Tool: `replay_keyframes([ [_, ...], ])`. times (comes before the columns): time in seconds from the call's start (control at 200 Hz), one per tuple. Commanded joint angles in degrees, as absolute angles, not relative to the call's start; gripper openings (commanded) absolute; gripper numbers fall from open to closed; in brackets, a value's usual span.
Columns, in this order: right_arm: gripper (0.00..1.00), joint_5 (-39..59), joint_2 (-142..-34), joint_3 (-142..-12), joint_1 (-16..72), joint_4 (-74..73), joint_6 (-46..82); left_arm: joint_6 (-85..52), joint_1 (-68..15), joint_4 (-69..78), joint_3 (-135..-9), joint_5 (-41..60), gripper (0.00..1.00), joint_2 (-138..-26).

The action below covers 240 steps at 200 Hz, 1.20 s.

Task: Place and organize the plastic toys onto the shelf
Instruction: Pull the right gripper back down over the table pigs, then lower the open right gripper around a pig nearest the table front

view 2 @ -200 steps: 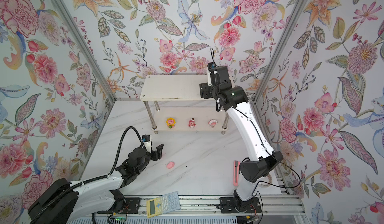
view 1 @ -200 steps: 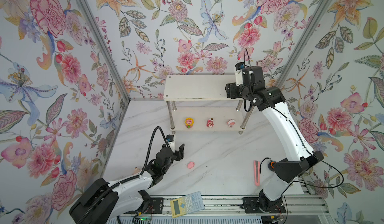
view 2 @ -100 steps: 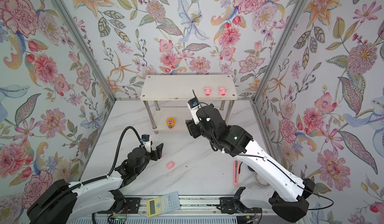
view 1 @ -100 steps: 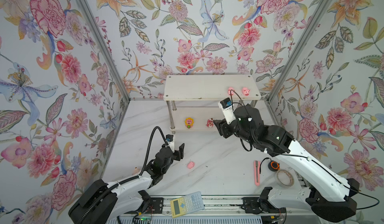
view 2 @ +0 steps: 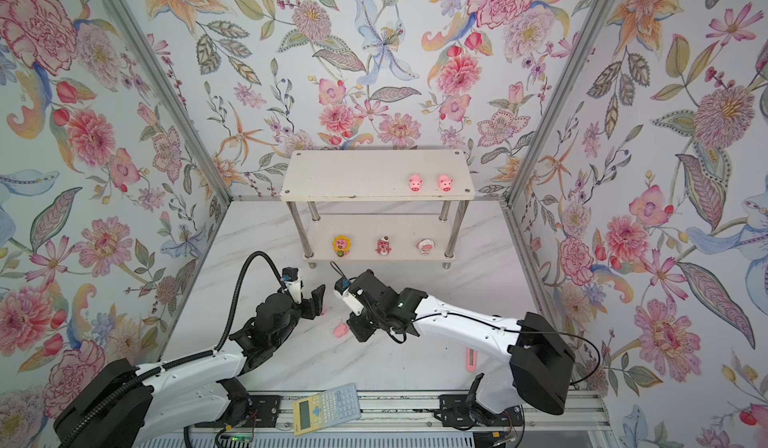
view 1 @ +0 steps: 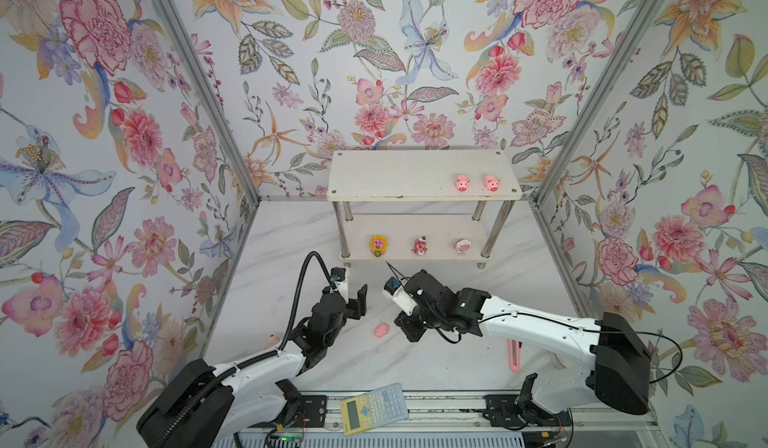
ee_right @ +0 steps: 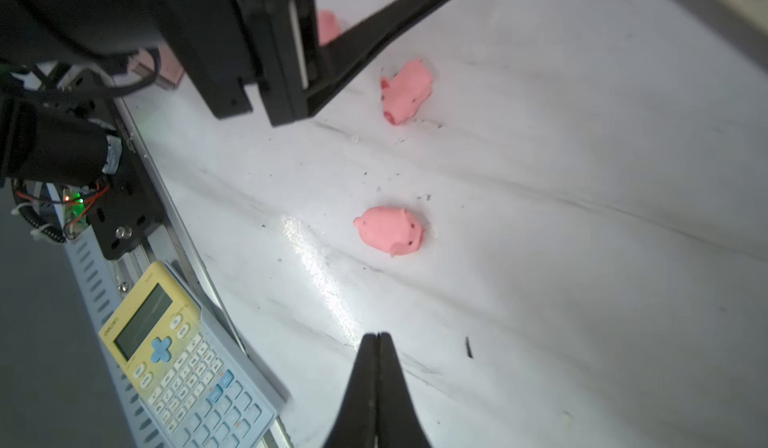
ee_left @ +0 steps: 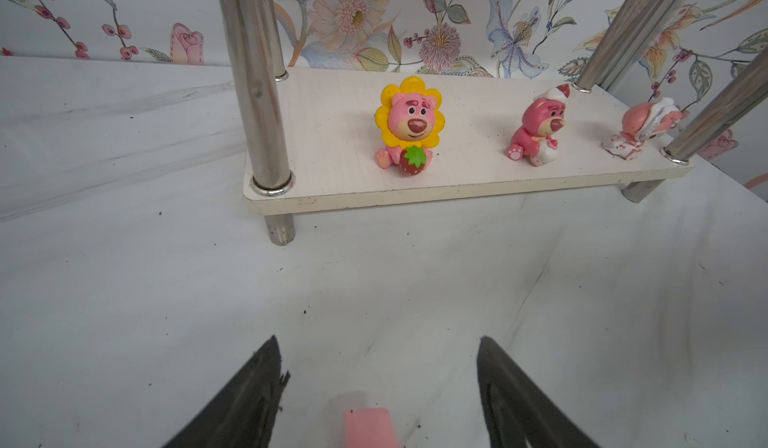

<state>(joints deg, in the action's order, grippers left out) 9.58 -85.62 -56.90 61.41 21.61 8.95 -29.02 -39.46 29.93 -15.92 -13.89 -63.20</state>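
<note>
Fingers (ee_left: 253,392) of my left gripper (ee_left: 377,338) stand spread in the left wrist view, one pig (ee_left: 368,425) on the table (ee_left: 166,300) between them. Right wrist view: my right gripper (ee_right: 377,334) is pinched shut, empty, two pigs (ee_right: 390,230) lying ahead. Both top views: a pig pair (view 1: 462,183) (view 2: 415,183) on the shelf (view 1: 395,176) top, three figures (view 1: 419,246) below

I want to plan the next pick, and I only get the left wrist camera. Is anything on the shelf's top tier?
Observer: Yes, two pink pigs sit side by side on the top tier of the shelf, near its right end in both top views.
Operator: Any more pigs loose?
Observer: Yes, another pig lies on the table just ahead of the right gripper.
Operator: Is that gripper holding anything?
Observer: No, the right wrist view shows its jaws shut together, empty.
</note>
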Motion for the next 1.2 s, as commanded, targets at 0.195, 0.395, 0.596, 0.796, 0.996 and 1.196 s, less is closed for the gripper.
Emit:
replay_keyframes([
  [0.195,0.62,10.49,-93.71,-56.52,64.49,13.96,-1.95,-29.62,-38.93,26.55,-16.76,-16.5,0.75,-59.55],
  [0.395,0.64,14.0,-98.04,-56.25,62.78,7.03,-3.08,-28.95,-38.6,25.87,-16.33,-17.97,0.75,-58.6],
  [0.596,0.63,17.22,-102.95,-59.2,60.37,3.57,-3.17,-28.66,-37.88,25.13,-16.1,-19.18,0.75,-57.6],
  [0.796,0.62,20.97,-105.05,-57.72,58.15,-0.16,-1.0,-28.67,-37.06,25.4,-15.32,-18.64,0.75,-57.78],
  [0.996,0.62,21.21,-103.09,-51.2,57.66,-5.33,2.98,-28.89,-36.51,27.22,-15.03,-17.71,0.75,-59.49],
  [1.196,0.62,20.53,-97.75,-43.53,56.93,-11.56,7.76,-29.3,-36.32,28.74,-15.46,-16.4,0.75,-61.67],
])
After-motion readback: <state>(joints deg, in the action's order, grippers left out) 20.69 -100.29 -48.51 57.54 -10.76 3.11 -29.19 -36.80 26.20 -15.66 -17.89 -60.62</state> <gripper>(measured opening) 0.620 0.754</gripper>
